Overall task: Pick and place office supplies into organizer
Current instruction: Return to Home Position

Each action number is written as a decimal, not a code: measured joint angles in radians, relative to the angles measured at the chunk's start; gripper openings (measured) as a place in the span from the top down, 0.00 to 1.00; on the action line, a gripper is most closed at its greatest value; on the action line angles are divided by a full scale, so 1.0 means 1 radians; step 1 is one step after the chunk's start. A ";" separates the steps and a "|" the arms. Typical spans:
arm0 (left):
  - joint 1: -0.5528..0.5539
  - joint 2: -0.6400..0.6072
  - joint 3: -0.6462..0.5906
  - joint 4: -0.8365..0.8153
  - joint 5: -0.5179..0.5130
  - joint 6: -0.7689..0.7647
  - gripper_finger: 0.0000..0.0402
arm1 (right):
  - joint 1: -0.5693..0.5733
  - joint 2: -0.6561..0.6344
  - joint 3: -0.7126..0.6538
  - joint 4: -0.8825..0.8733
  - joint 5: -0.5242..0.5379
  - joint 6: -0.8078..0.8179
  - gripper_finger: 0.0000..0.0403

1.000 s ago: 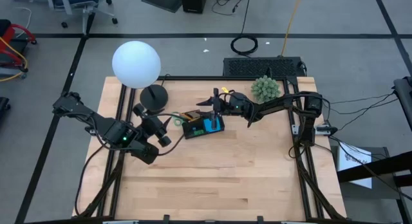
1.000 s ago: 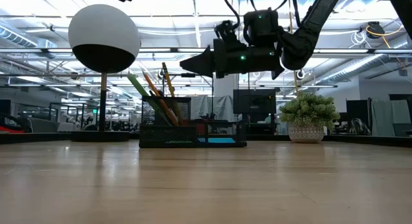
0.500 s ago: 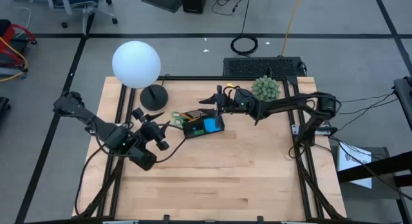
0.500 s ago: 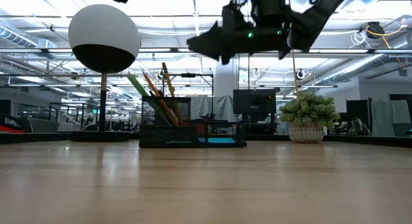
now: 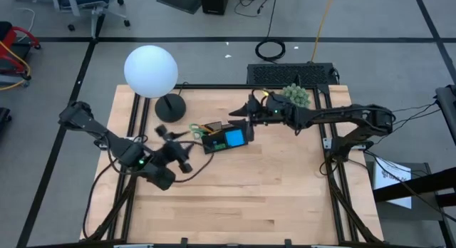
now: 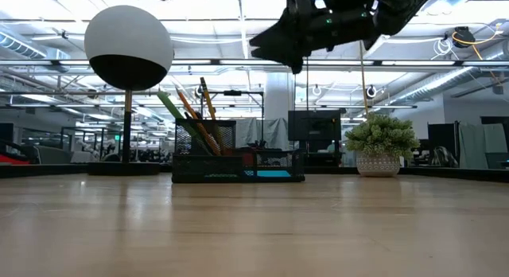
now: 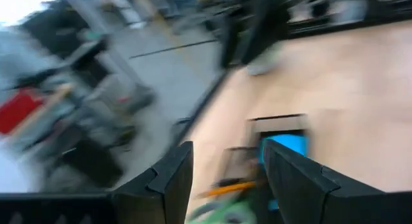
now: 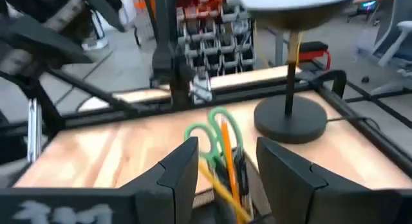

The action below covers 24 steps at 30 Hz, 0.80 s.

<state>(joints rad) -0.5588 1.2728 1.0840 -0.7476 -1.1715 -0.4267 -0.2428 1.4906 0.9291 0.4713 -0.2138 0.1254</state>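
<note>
1. Wooden table [image 5: 235, 198] on a grey floor; lamp [image 5: 150, 70] at 10 o'clock, plant [image 5: 296, 96] at 1 o'clock.
2. Organizer [image 5: 226, 139], just 12 o'clock of centre, holding scissors [image 8: 212, 130] and pencils [image 6: 193, 116].
3. Left gripper [image 7: 225, 159], at the organizer's 8 o'clock: fingers apart, empty.
4. Right gripper [image 8: 226, 147], raised at its 1 o'clock: fingers apart, empty.

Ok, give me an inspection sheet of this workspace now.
Surface: wooden table, nothing seen amiss.
Job's things: black organizer holds scissors, pencils and a blue sticky pad; nothing seen loose on the table.
Clutter: globe lamp and potted plant near the far edge.
Grippers: left gripper open, empty, left of the organizer; right gripper open, empty, raised above the organizer's far side.
Cables: coiled cable on the floor beyond the table.
Surroundings: office chair; no person seen.
</note>
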 joint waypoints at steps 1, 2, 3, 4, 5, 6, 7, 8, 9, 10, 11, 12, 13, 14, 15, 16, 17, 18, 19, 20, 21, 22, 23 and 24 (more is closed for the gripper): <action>0.014 0.000 -0.013 0.106 0.057 0.091 0.51 | 0.006 0.000 0.000 -0.011 0.000 -0.009 0.63; 0.028 0.000 -0.027 0.211 0.123 0.192 0.51 | 0.015 0.001 -0.001 -0.013 0.000 -0.022 0.64; 0.044 0.000 -0.047 0.326 0.208 0.296 0.51 | 0.026 0.001 -0.001 -0.013 0.000 -0.036 0.64; 0.060 0.000 -0.069 0.436 0.304 0.390 0.51 | 0.039 0.000 -0.001 -0.011 0.000 -0.050 0.64; 0.077 0.000 -0.090 0.521 0.385 0.465 0.51 | 0.051 0.000 -0.001 -0.010 0.000 -0.059 0.63; 0.093 0.000 -0.109 0.590 0.456 0.520 0.51 | 0.063 0.000 -0.001 -0.009 0.000 -0.066 0.63; 0.108 -0.004 -0.122 0.638 0.504 0.555 0.51 | 0.074 0.000 -0.001 -0.006 0.000 -0.068 0.63; 0.124 -0.013 -0.135 0.660 0.523 0.575 0.51 | 0.084 -0.003 -0.001 -0.004 0.000 -0.071 0.63; 0.145 -0.024 -0.144 0.668 0.523 0.579 0.51 | 0.094 -0.009 -0.001 -0.005 0.001 -0.075 0.63; 0.170 -0.035 -0.151 0.668 0.516 0.575 0.51 | 0.105 -0.013 -0.001 0.002 0.002 -0.082 0.62; 0.194 -0.048 -0.163 0.664 0.511 0.565 0.51 | 0.113 -0.014 -0.001 0.012 0.007 -0.084 0.62; 0.219 -0.067 -0.181 0.651 0.512 0.552 0.51 | 0.122 -0.014 -0.001 0.016 0.019 -0.085 0.62; 0.241 -0.086 -0.202 0.642 0.519 0.548 0.51 | 0.131 -0.014 -0.001 0.015 0.042 -0.084 0.62; 0.264 -0.105 -0.221 0.644 0.544 0.548 0.51 | 0.138 -0.014 -0.001 0.012 0.067 -0.082 0.62; 0.287 -0.128 -0.242 0.661 0.569 0.548 0.51 | 0.146 -0.019 -0.007 0.012 0.099 -0.083 0.62; 0.307 -0.158 -0.270 0.671 0.588 0.549 0.51 | 0.152 -0.023 -0.015 0.019 0.132 -0.085 0.62; 0.328 -0.189 -0.299 0.684 0.598 0.550 0.51 | 0.156 -0.026 -0.024 0.039 0.168 -0.086 0.62; 0.350 -0.219 -0.329 0.716 0.601 0.554 0.51 | 0.159 -0.036 -0.039 0.052 0.201 -0.088 0.62; 0.370 -0.248 -0.358 0.753 0.606 0.559 0.51 | 0.161 -0.052 -0.061 0.048 0.225 -0.086 0.62; 0.388 -0.282 -0.388 0.780 0.612 0.565 0.51 | 0.160 -0.066 -0.081 0.048 0.242 -0.083 0.62; 0.406 -0.319 -0.417 0.794 0.624 0.567 0.51 | 0.155 -0.079 -0.099 0.070 0.243 -0.079 0.62; 0.422 -0.352 -0.441 0.809 0.642 0.571 0.51 | 0.149 -0.100 -0.124 0.090 0.240 -0.071 0.62; 0.437 -0.381 -0.459 0.830 0.664 0.572 0.51 | 0.142 -0.129 -0.151 0.093 0.237 -0.063 0.62; 0.453 -0.410 -0.475 0.837 0.686 0.571 0.51 | 0.138 -0.159 -0.175 0.099 0.237 -0.057 0.62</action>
<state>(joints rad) -0.1057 0.8629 0.6091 0.0897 -0.4854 0.1444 -0.1052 1.3312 0.7540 0.5705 0.0235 0.0682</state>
